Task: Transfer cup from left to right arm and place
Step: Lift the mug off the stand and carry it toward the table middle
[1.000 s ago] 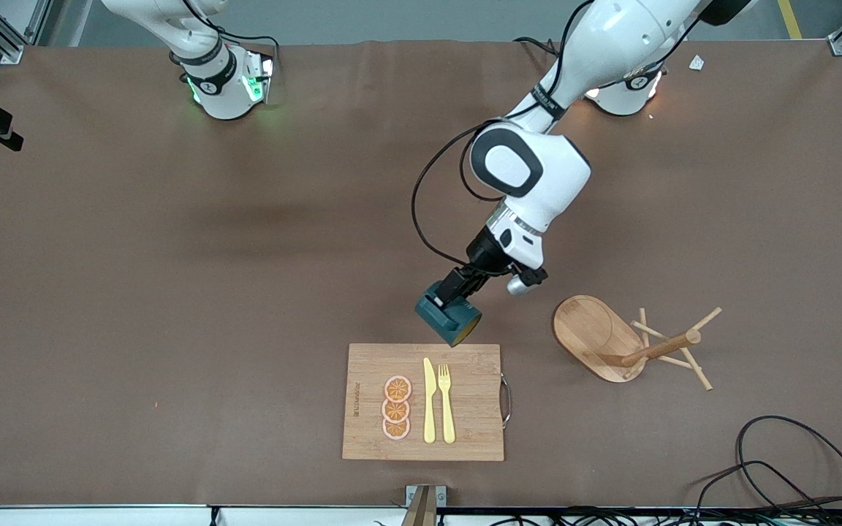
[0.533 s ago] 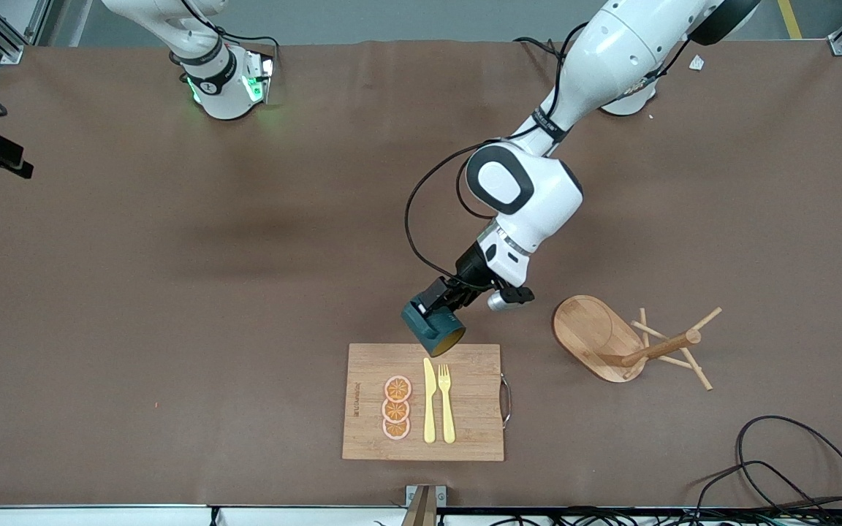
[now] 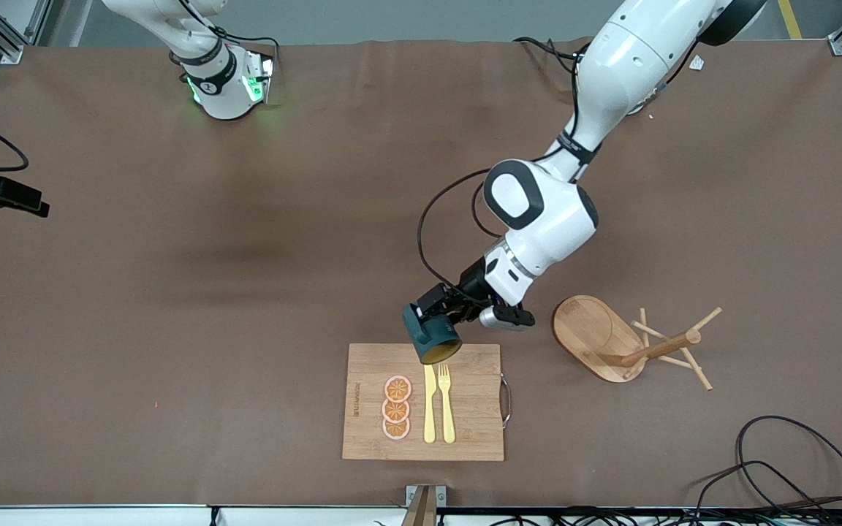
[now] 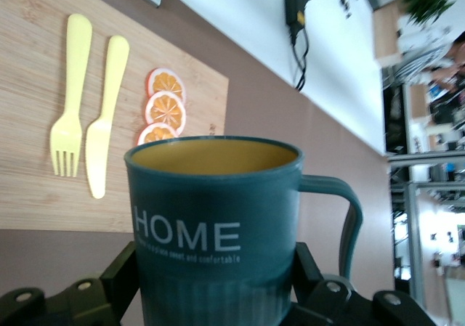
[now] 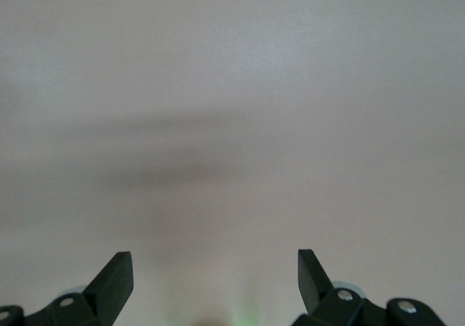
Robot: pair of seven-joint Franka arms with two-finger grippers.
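1. Reading "HOME" in white capitals on the cup (image 4: 218,224), with a line of smaller print beneath, too fine to make out.
2. Showing faint branding along one short edge of the cutting board (image 3: 465,409), not legible.
3. Gripping the cup by its lower body, left gripper (image 3: 444,315) fingers closed on either side, handle sticking out sideways, mustard inside showing.
4. Hanging tipped over the cutting board's edge farthest from the front camera, mouth turned toward that camera.
5. Lying on the board: three orange slices (image 3: 396,408), a yellow knife (image 3: 429,401) and fork (image 3: 446,402) side by side.
6. Standing upright near the board, toward the left arm's end: the wooden peg rack (image 3: 629,342).
7. Waiting over bare brown table (image 3: 172,307), right gripper (image 5: 215,279) fingers spread wide, holding nothing.
8. Leaving broad open table toward the right arm's end.
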